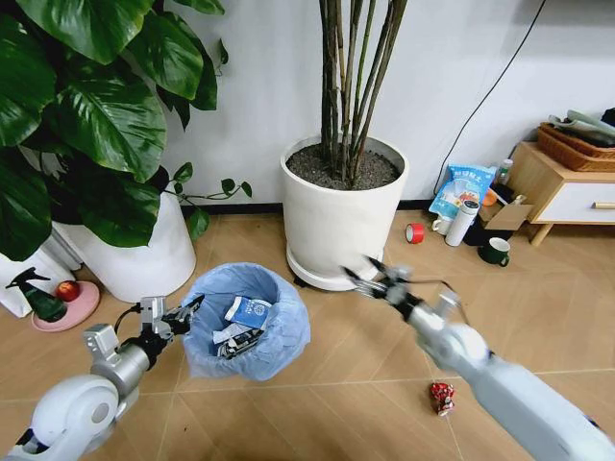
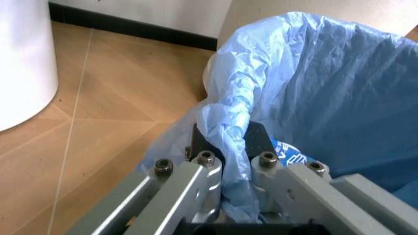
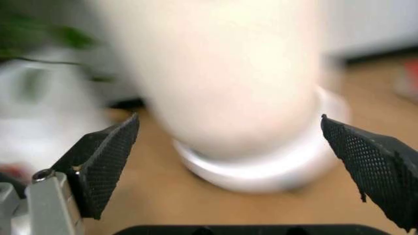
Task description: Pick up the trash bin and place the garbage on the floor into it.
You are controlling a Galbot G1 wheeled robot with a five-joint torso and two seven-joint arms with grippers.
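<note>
A: Where is the trash bin (image 1: 246,322)?

B: Near the front of the floor (image 1: 336,370), between the two big white plant pots. The left gripper (image 1: 185,312) has it by the rim on the robot's left side.

A: How is that gripper set?

B: Closed tight. In the left wrist view its fingers (image 2: 210,169) pinch the folded blue bag (image 2: 313,88) and the rim under it, one finger outside and one inside the bin.

A: Anything in the bin?

B: Yes, a blue-and-white packet (image 1: 250,309) and some white paper scraps (image 1: 231,338) lie at the bottom.

A: And the right gripper (image 1: 366,273)?

B: It hangs in the air just right of the bin, in front of the right plant pot (image 1: 336,216). Its jaws stand wide apart with nothing between them; the right wrist view shows the two black pads (image 3: 107,159) far from each other, with the pot's base beyond.

A: Any garbage on the floor?

B: A red wrapper (image 1: 442,396) lies near the front of the floor, to the right, under the right arm, well apart from the bin.
</note>
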